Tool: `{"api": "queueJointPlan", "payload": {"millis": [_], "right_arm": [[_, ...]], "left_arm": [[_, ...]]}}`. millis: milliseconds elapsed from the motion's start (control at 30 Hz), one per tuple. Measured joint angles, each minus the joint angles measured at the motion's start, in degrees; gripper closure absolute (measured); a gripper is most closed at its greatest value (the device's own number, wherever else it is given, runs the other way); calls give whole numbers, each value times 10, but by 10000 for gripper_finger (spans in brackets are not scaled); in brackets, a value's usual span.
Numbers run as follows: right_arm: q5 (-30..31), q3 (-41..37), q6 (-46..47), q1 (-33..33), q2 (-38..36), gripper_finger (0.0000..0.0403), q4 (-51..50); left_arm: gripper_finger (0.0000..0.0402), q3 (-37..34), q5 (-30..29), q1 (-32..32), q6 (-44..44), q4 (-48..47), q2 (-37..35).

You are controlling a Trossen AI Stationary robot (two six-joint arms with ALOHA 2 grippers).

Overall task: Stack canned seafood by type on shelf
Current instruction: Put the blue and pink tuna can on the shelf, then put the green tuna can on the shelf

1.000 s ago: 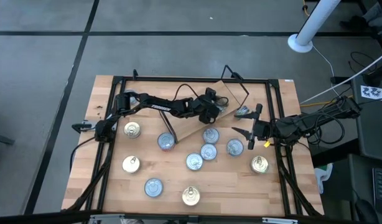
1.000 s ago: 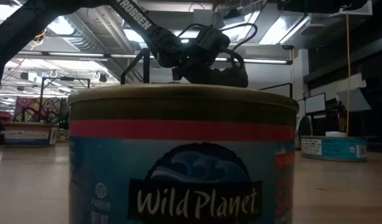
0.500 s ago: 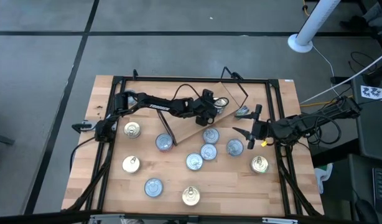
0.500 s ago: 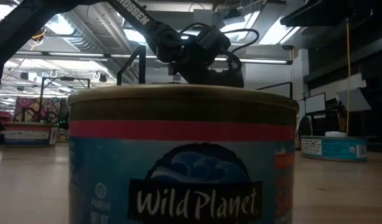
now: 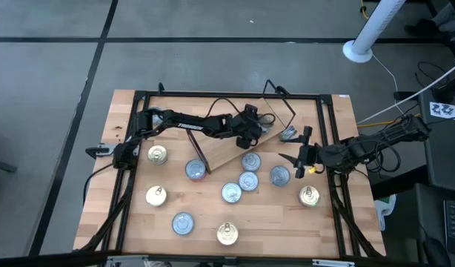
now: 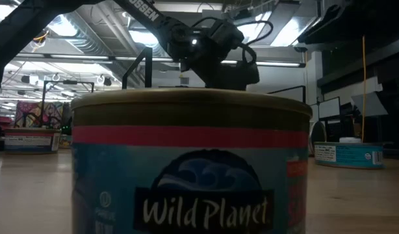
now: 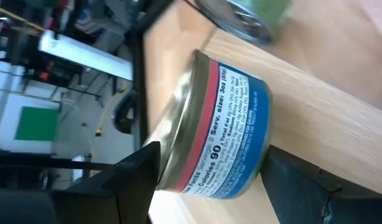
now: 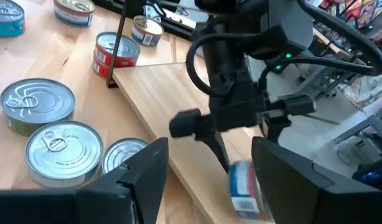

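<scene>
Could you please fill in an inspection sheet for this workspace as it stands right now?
Surface: wooden tabletop, bare between items.
Job's things: shelf lies tipped on the tabletop; blue tin is held above it; other tins scattered loose.
Clutter: nothing seen.
Grippers: left gripper holding the blue tin; right gripper open, empty, waiting right of the shelf.
Cables: black cables along the right arm.
Surroundings: grey floor, white post.

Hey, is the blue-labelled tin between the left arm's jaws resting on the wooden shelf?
No. In the left wrist view, the tin is held tilted between the jaws, above the shelf.
</scene>
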Motion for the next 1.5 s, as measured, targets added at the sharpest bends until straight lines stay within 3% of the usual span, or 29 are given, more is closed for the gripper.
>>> {"api": "queueJointPlan", "payload": {"millis": [133, 400, 733, 967, 1200, 1500], "right_arm": [[0, 0, 12, 0, 0, 171, -7], [0, 0, 12, 0, 0, 171, -11], [5, 0, 91, -17, 0, 171, -105], [-83, 0, 99, -100, 3, 171, -105], [-130, 1, 97, -181, 15, 171, -103], [-180, 0, 84, -198, 24, 171, -111]], "left_arm": [[137, 0, 6, 0, 8, -46, 0], [137, 0, 6, -1, 26, -43, 0], [137, 0, -9, -3, 25, -29, -10], [137, 0, 22, -3, -35, -31, -63], [137, 0, 33, -3, -100, -36, -140], [137, 0, 35, -3, -208, -133, -261]]}}
